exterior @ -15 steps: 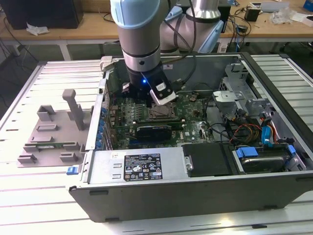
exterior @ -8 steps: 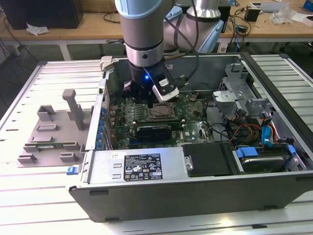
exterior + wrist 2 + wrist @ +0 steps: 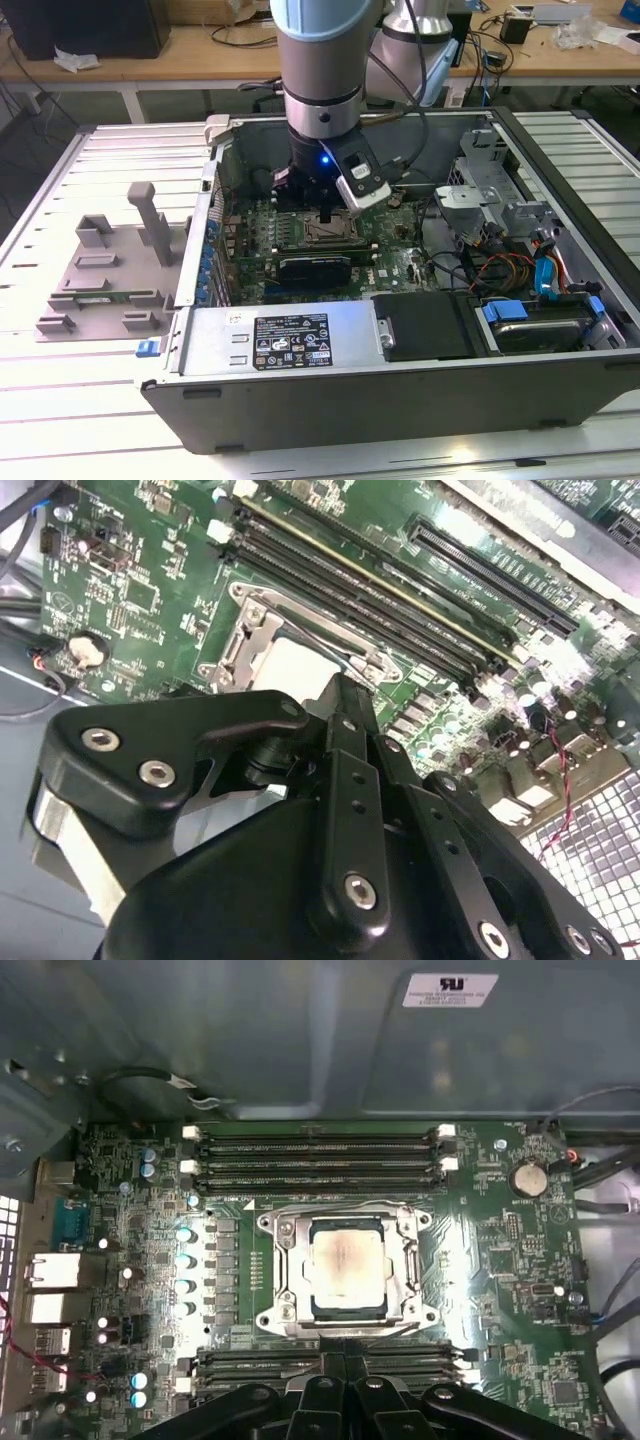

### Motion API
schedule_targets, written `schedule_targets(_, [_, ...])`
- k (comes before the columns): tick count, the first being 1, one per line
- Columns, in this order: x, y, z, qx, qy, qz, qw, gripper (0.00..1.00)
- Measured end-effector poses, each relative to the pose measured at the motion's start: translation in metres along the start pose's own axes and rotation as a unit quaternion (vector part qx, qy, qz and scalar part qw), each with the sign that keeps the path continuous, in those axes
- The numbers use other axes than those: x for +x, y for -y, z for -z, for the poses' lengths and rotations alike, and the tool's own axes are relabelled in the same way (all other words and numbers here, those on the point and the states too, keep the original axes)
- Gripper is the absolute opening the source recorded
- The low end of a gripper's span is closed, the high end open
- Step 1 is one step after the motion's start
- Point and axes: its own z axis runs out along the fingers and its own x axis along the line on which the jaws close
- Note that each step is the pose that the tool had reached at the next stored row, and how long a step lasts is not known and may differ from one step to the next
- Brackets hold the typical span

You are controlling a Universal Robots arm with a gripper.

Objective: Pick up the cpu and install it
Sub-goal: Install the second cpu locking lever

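The cpu [image 3: 345,1265], a small square chip with a pale metal top, lies flat inside the dark metal-framed socket [image 3: 412,1260] on the green motherboard [image 3: 500,1260]. In the second wrist view the cpu [image 3: 295,668] shows as a pale patch just past my black gripper [image 3: 340,690]. My gripper [image 3: 345,1345] is shut with nothing between its fingers, its tip at the socket's edge beside the chip. In the exterior view the gripper [image 3: 328,210] points straight down over the socket [image 3: 332,233] inside the open computer case.
Memory slots [image 3: 320,1155] run along both sides of the socket. The case's walls [image 3: 560,180] ring the board, with a metal power supply box [image 3: 290,335] in front and drives with cables [image 3: 520,300] at the exterior view's right. A grey plastic tray [image 3: 100,270] sits outside at the exterior view's left.
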Motion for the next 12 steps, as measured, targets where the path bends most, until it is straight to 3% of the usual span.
schedule_targets(5, [0.0001,0.0046,-0.0035,0.0004,-0.0042,-0.007,1.0000,0.11])
schedule_targets(12, [0.0040,0.0084,-0.0212,0.0009,-0.0107,-0.016,0.9998,0.11])
